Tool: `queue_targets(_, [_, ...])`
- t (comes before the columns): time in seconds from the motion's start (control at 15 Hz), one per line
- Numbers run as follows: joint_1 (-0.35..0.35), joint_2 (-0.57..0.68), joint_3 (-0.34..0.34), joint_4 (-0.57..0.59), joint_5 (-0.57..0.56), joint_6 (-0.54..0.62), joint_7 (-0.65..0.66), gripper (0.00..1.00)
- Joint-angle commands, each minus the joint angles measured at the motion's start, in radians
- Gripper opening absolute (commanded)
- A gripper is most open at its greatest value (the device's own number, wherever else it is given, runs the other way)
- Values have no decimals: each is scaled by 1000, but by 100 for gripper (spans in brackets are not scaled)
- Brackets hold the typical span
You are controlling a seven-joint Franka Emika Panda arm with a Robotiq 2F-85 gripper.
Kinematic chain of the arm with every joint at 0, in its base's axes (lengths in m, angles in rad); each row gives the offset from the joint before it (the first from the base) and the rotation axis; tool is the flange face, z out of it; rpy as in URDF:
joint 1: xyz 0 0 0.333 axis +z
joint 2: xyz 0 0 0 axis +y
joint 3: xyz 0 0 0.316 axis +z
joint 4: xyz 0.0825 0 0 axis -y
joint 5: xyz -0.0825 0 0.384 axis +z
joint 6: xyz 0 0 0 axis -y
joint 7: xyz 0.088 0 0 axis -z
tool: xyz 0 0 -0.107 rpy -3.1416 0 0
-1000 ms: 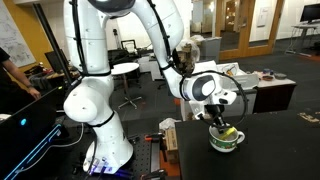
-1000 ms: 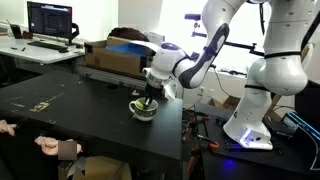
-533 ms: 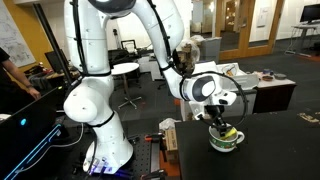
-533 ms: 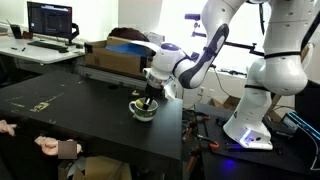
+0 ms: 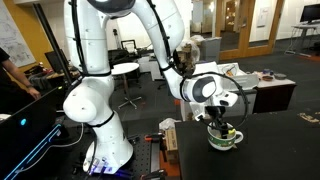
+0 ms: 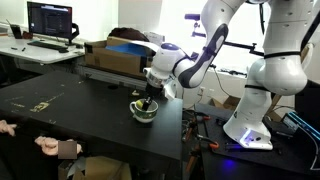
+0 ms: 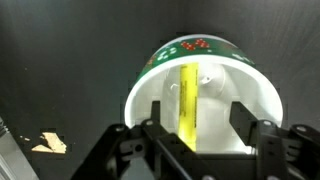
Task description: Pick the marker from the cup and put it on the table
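The white cup (image 7: 205, 48), with green and red markings on its outer wall, stands on the black table (image 7: 60, 60). In it lies the yellow marker (image 7: 187, 100), leaning against the inside wall. My gripper (image 7: 197, 130) hangs straight over the cup mouth, open. One finger is on each side of the marker and neither touches it. In both exterior views the gripper (image 5: 220, 122) (image 6: 148, 100) points down into the cup (image 5: 226, 140) (image 6: 144, 111), near the table's edge (image 6: 178, 130).
A scrap of paper (image 7: 48, 143) lies on the table near the cup. A cardboard box (image 6: 112, 55) stands behind the cup. Some pink objects (image 6: 55, 147) rest at the table's near edge. A monitor (image 6: 50, 20) and a small round white table (image 5: 125, 69) stand further off.
The jaws have spread apart over the cup. The arm, the cup and the marker have kept their places.
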Motion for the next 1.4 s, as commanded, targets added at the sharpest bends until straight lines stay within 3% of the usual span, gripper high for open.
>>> queue_targets(0.0, [-24, 12, 18, 2, 29, 30, -41, 48])
queue_targets(0.2, [-26, 20, 20, 5, 32, 31, -43, 42])
queue_targets(0.4, [-31, 30, 24, 11, 34, 29, -46, 45])
queue_targets(0.47, [-32, 33, 25, 13, 33, 29, -46, 38])
queue_targets(0.53, [-34, 35, 28, 15, 33, 29, -46, 20])
queue_targets(0.73, [-37, 36, 33, 16, 27, 28, -42, 0])
queue_targets(0.87, [-37, 27, 36, 12, 25, 25, -38, 5])
queue_targets(1.33, [-21, -22, 20, -12, -6, 19, -4, 5])
